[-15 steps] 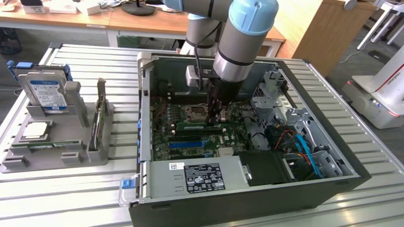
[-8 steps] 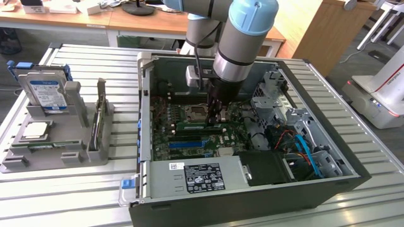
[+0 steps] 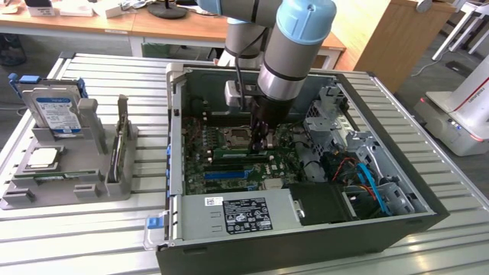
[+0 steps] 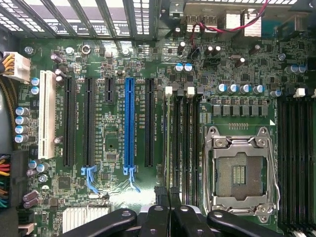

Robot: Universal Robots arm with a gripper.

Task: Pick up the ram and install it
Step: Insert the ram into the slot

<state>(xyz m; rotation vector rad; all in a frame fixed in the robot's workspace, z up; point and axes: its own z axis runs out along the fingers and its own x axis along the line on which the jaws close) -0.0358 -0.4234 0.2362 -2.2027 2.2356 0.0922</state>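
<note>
Pincer [image 3: 264, 147]: down inside the open computer case [image 3: 306, 243], fingers [image 4: 160, 197] drawn together over the row of memory slots [image 4: 182, 133].
Grip: the fingers meet at the top edge of the ram [image 3: 233, 153]; clamped on it or only pressing on it, I cannot tell.
Ram: a green stick lying along a memory slot on the motherboard [image 4: 113, 197], one end under the pincer, the rest reaching toward the exterior view's left.
Arm [image 3: 294, 51]: grey with a light blue joint cap, coming down into the case from above.
Beside the slots: the open processor socket [image 4: 240, 173] with its metal frame, just next to the memory row.
Further along the board: black card slots, one blue slot [image 4: 129, 123] and one white slot [image 4: 47, 113].
Front of case: a grey power supply box [image 3: 237, 215] with a black label.
Tray [image 3: 68, 197]: grey, well apart from the case on the exterior view's left, holding an upright hard drive [image 3: 57, 114] and a flat silver chip [image 3: 43, 158].
Table [image 3: 77, 240]: pale slatted top carrying case and tray.
</note>
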